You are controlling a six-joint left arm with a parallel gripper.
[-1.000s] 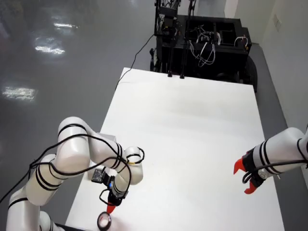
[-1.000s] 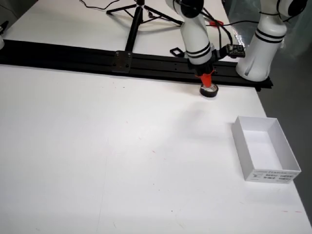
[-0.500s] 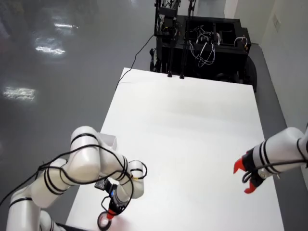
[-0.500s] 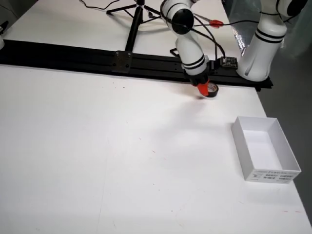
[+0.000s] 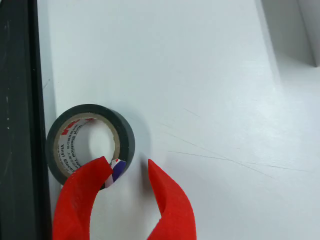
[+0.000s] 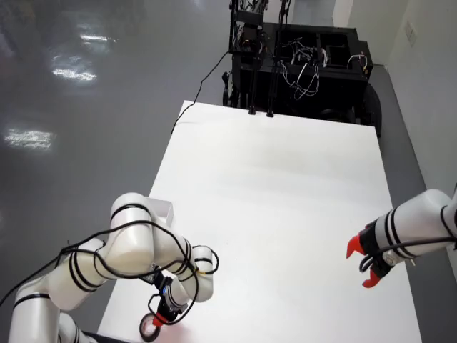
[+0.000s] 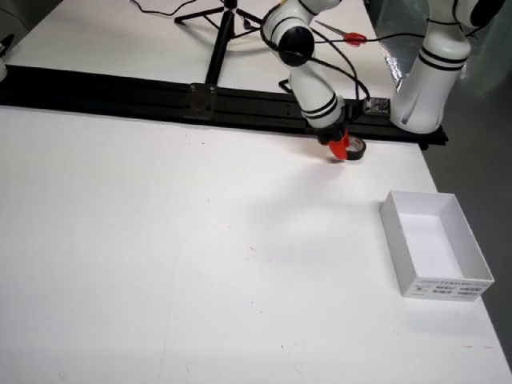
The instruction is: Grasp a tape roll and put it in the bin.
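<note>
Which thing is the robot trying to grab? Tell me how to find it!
Look at the big white table and follow its far edge along the black rail. Right beside that rail, under the red gripper, lies a tape roll. It is a small grey ring with a hole in the middle, unlike the square white box nearby.

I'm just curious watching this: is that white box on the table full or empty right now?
Empty. In the view from the side, the white box shows only its bare white floor; the tape roll lies on the table, outside the box.
</note>
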